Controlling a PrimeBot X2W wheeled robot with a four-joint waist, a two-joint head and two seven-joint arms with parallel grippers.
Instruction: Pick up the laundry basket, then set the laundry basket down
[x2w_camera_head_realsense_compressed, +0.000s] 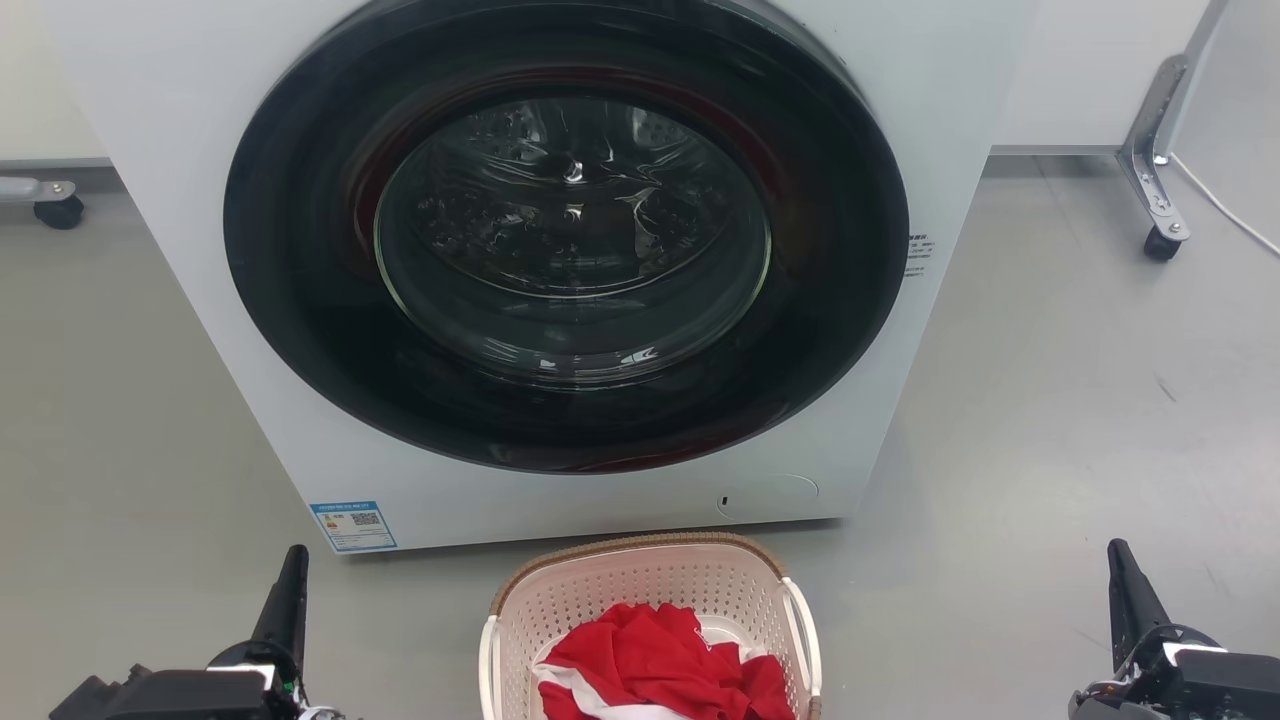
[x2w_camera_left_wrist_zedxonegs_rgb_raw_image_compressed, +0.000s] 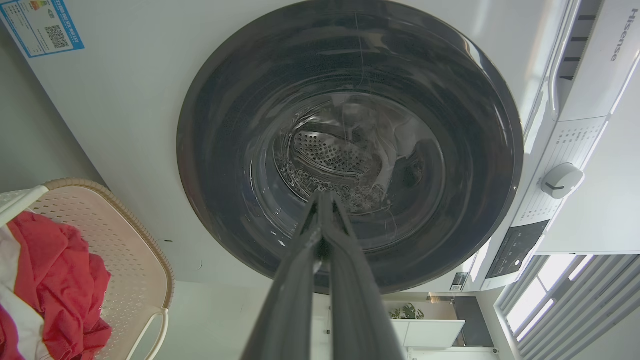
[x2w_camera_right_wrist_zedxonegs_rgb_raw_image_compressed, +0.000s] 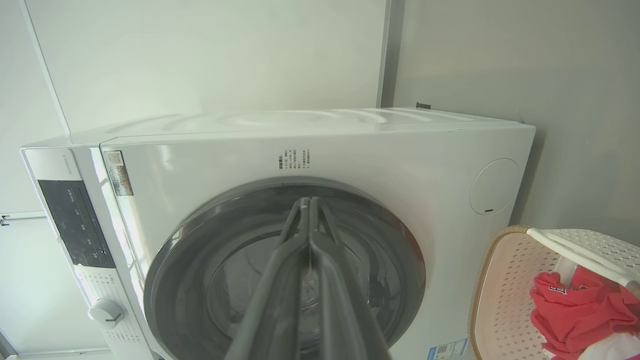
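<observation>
A white front-loading washer (x2w_camera_head_realsense_compressed: 940, 100) stands on the grey floor (x2w_camera_head_realsense_compressed: 1050, 420) and takes up most of the head view. Its round dark door (x2w_camera_head_realsense_compressed: 565, 240) is closed, and a blue label (x2w_camera_head_realsense_compressed: 352, 526) is stuck at the lower left corner of its front. To the right of it a wheeled metal leg (x2w_camera_head_realsense_compressed: 1155, 190) rests on the floor, and a small black caster (x2w_camera_head_realsense_compressed: 58, 212) sits at the far left; neither lies between the arms and the basket. The left gripper (x2w_camera_head_realsense_compressed: 296, 555) rises from the lower left of the head view with its two dark fingers pressed flat together, tips meeting (the left wrist view shows them as one narrow wedge against the door glass). It grips nothing and touches nothing. The right gripper (x2w_camera_head_realsense_compressed: 1118, 548), at the lower right, is the same: fingers clamped tip to tip, empty, pointing toward the washer. The laundry basket (x2w_camera_head_realsense_compressed: 640, 585) sits on the floor just in front of the washer's bottom edge, below the door. Its brown rim is toward the machine, and a red garment (x2w_camera_head_realsense_compressed: 650, 660) with a white part is heaped inside. It lies between the two grippers, nearer the left one and apart from both, with floor showing on either side.
</observation>
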